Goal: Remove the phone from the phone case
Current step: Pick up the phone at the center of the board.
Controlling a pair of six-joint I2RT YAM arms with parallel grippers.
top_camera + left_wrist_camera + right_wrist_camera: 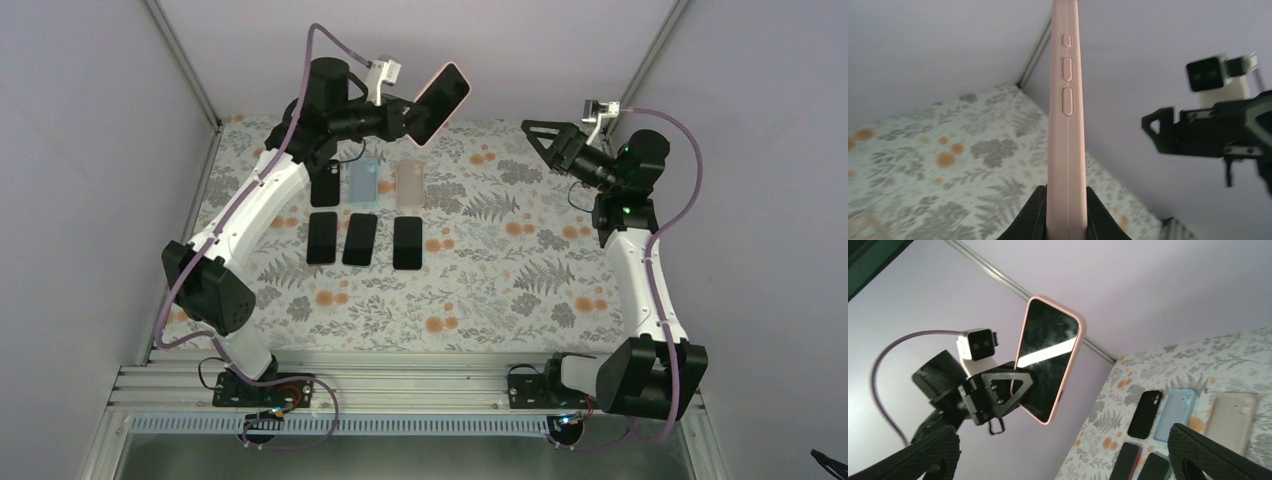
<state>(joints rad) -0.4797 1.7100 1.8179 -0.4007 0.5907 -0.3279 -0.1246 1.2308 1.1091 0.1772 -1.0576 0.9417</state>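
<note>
Your left gripper [1066, 200] is clamping the case [1066, 100], phone [1048, 355] inside, holding it aloft toward twelve o'clock. Your right gripper [538, 140] is hovering wide open at two o'clock, facing the screen. You are likely presenting it; next, try peeling a case edge off the phone.

- Left arm [255, 195]: based at near edge, stretched toward far side, elbow bent, wrist lifted high.
- Left gripper [418, 118]: pointed right, jaws clamped on lower end of phone [443, 98], which is held aloft and tilted.
- Right arm [640, 280]: based at near edge, risen along right side, wrist raised and turned left.
- Right gripper [537, 140]: jaws spread wide, nothing between them, aimed at left gripper, well apart from it.
</note>
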